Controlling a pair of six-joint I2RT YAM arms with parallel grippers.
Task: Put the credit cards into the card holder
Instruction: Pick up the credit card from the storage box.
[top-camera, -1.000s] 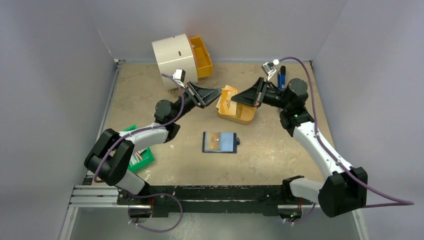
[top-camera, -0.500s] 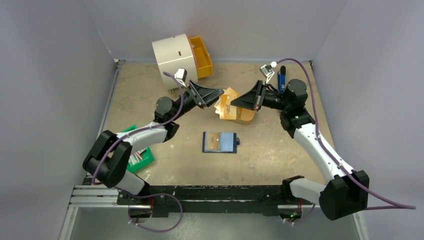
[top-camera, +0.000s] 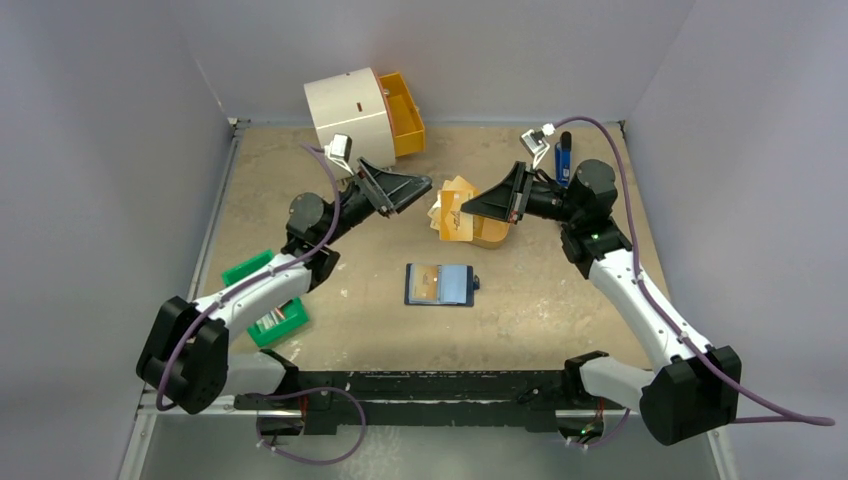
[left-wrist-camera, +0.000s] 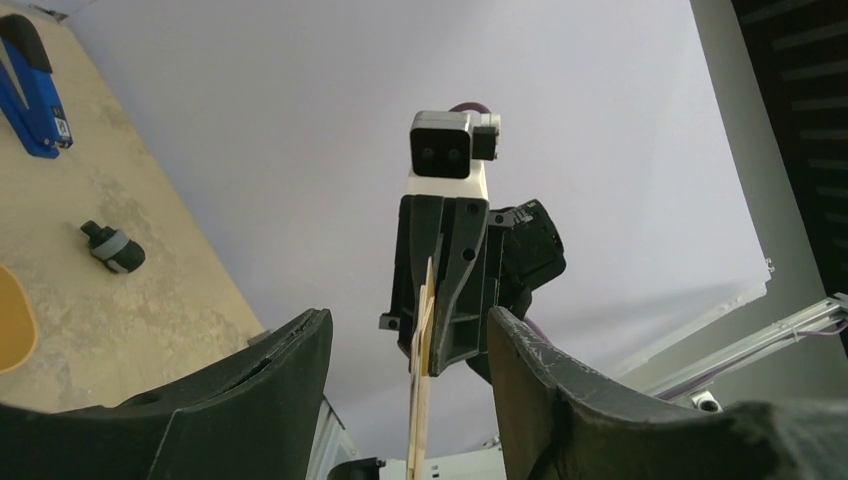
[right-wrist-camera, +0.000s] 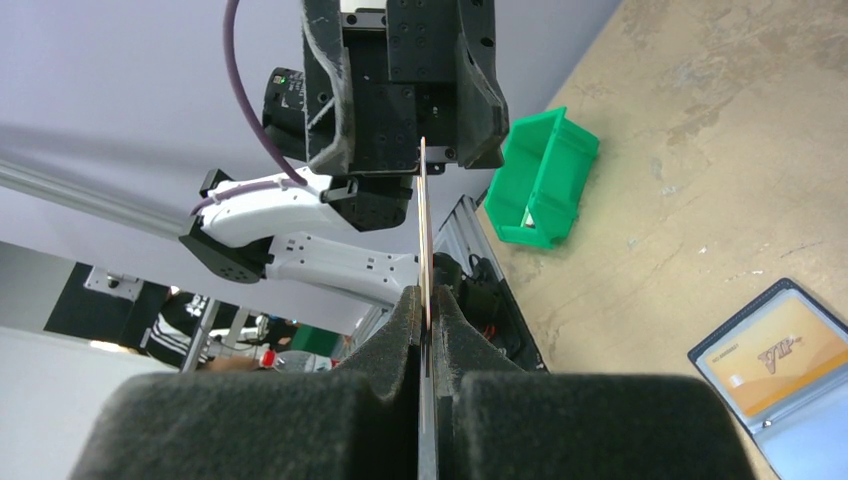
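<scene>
My right gripper (top-camera: 470, 208) is shut on a small fan of tan credit cards (top-camera: 449, 210) and holds them in the air over the orange oval tray (top-camera: 492, 236). In the right wrist view the cards (right-wrist-camera: 424, 230) run edge-on out of the closed right gripper (right-wrist-camera: 427, 300). My left gripper (top-camera: 418, 192) stands open just left of the cards, not touching them. From the left wrist the cards (left-wrist-camera: 423, 380) show edge-on beyond the gap of the left gripper (left-wrist-camera: 408, 320). The card holder (top-camera: 440, 284) lies open on the table with one card in its left pocket, and its corner shows in the right wrist view (right-wrist-camera: 790, 350).
A white round drawer unit (top-camera: 345, 108) with an orange drawer (top-camera: 405, 112) stands at the back. A blue stapler (top-camera: 564, 156) lies behind the right arm. A green box (top-camera: 266, 300) sits beside the left arm. A small black part (left-wrist-camera: 112, 248) lies on the table.
My left gripper has opened, let go of the cards and drawn back to the left. The right gripper stays shut on the cards.
</scene>
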